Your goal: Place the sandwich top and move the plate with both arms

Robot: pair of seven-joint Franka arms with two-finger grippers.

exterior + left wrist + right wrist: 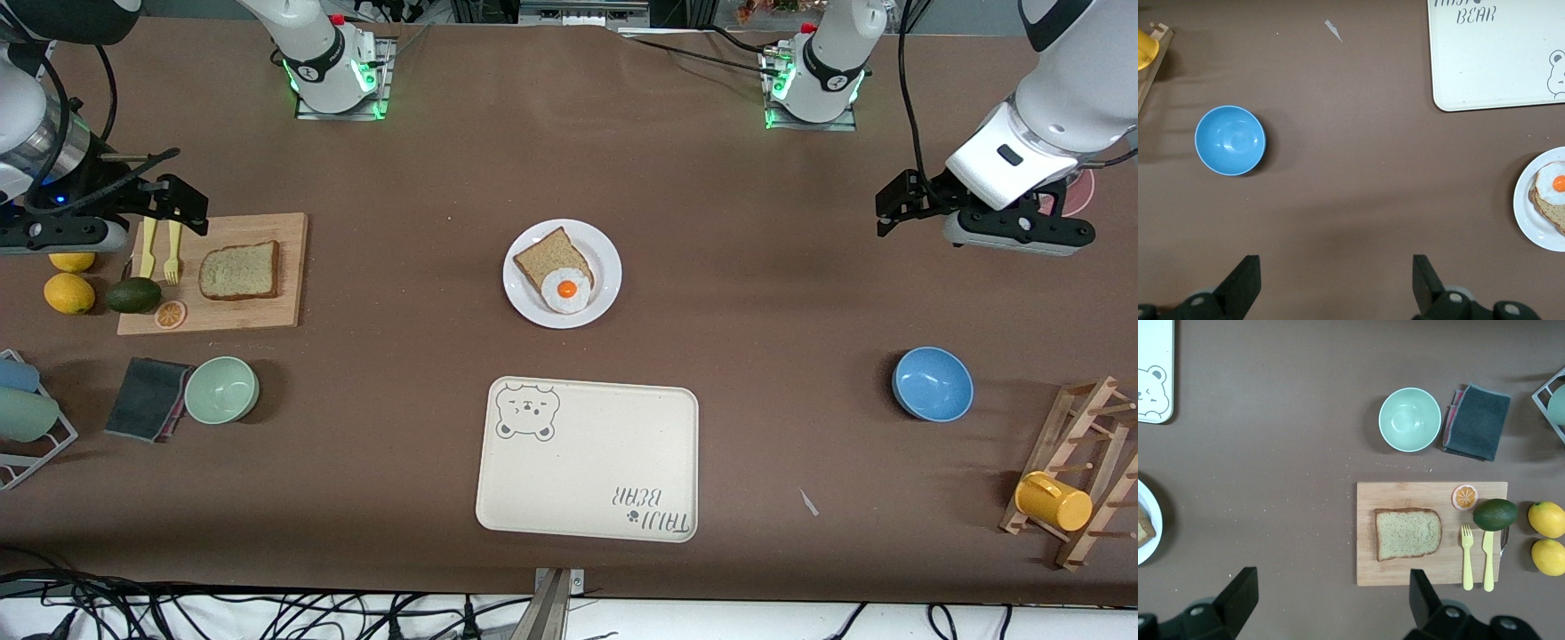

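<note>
While both grippers, left gripper (893, 206) and right gripper (182, 203), hang spread and empty, sandwich top (238, 270) lies on cutting board (284, 307), well apart from plate (605, 258).

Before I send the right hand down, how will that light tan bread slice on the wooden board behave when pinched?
The light tan bread slice lies flat on the wooden cutting board, so a hand probably must catch an edge. It looks thin and soft: likely light, apt to sag or dent. Its crumbly-looking surface probably won't slip.
</note>
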